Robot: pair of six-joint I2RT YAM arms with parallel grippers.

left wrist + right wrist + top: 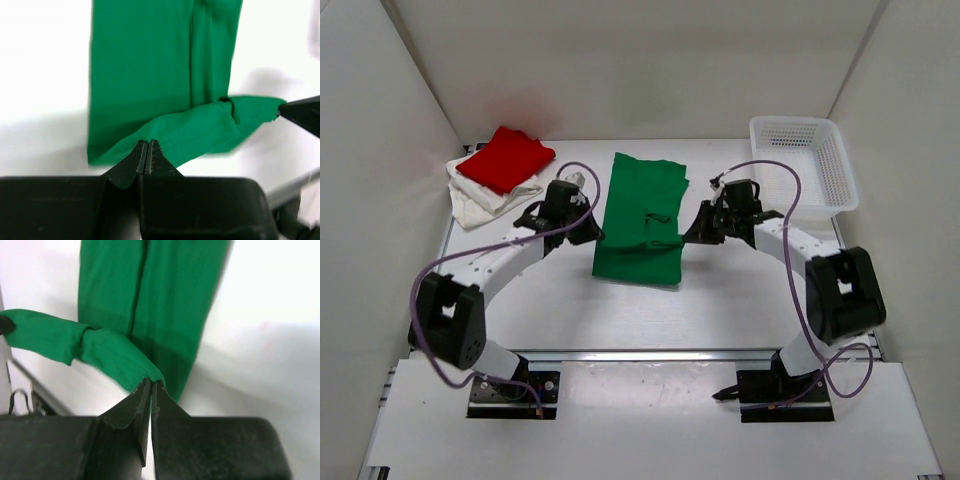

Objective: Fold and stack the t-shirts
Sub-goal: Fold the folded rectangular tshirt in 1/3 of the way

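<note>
The green t-shirt [638, 210] lies lengthwise in the middle of the table, folded into a long panel. My left gripper [595, 233] is shut on its left edge, and in the left wrist view [148, 143] the cloth [150, 65] is pinched at the tips. My right gripper [688, 236] is shut on the right edge, and in the right wrist view [151, 383] a lifted band of green cloth [115, 357] spans between the two grippers above the flat part. The red t-shirt [506, 158] lies folded on the off-white t-shirt [482, 205] at the far left.
A white perforated basket [832, 150] stands at the far right of the table. White walls close in the table on the left, right and back. The right arm's cable [790, 190] loops over near the basket.
</note>
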